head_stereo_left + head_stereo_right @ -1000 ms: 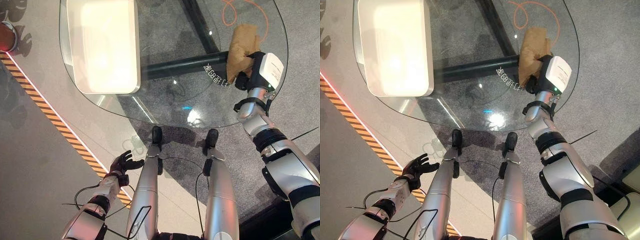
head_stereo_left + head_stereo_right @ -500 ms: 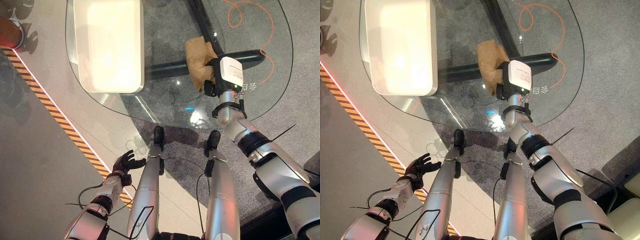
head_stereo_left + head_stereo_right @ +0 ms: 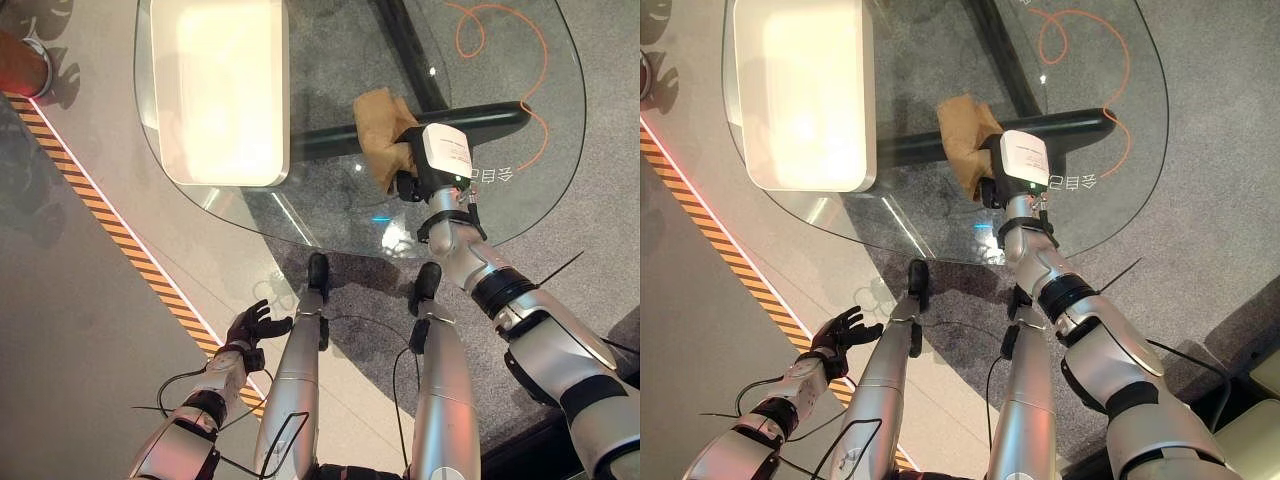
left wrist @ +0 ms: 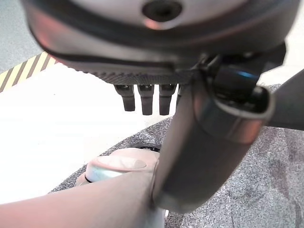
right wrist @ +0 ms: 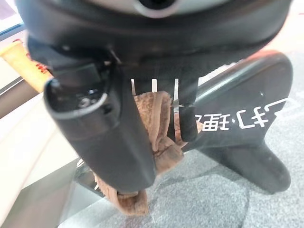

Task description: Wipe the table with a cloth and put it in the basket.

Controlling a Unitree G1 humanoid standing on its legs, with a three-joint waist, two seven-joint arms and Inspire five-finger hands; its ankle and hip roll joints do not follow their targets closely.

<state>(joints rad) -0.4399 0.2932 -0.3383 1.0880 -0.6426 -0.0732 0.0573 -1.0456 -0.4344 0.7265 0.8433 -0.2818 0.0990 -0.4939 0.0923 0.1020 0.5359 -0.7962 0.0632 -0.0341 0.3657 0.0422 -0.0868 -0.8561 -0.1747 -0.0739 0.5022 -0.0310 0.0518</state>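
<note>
A crumpled brown cloth [image 3: 380, 122] lies on the round glass table [image 3: 330, 195], near its middle and over the black base bar. My right hand [image 3: 406, 184] sits on the cloth's near end. In the right wrist view its fingers [image 5: 188, 121] and thumb curl round the cloth [image 5: 159, 137], so it is shut on it. A cream rectangular basket [image 3: 222, 178] stands on the left part of the table, well left of the cloth. My left hand [image 3: 250, 325] hangs at the lower left, at about table level, with relaxed open fingers [image 4: 145, 99].
Through the glass I see the black table base [image 3: 480, 118] and the grey carpet; an orange line is printed on the glass. A yellow-black striped tape [image 3: 110, 235] crosses the floor at the left. A red object [image 3: 20, 62] stands at the top left.
My right hand has dragged the cloth leftward over the glass, from near the right edge to the middle. The view has shifted a little. The left hand stays put.
</note>
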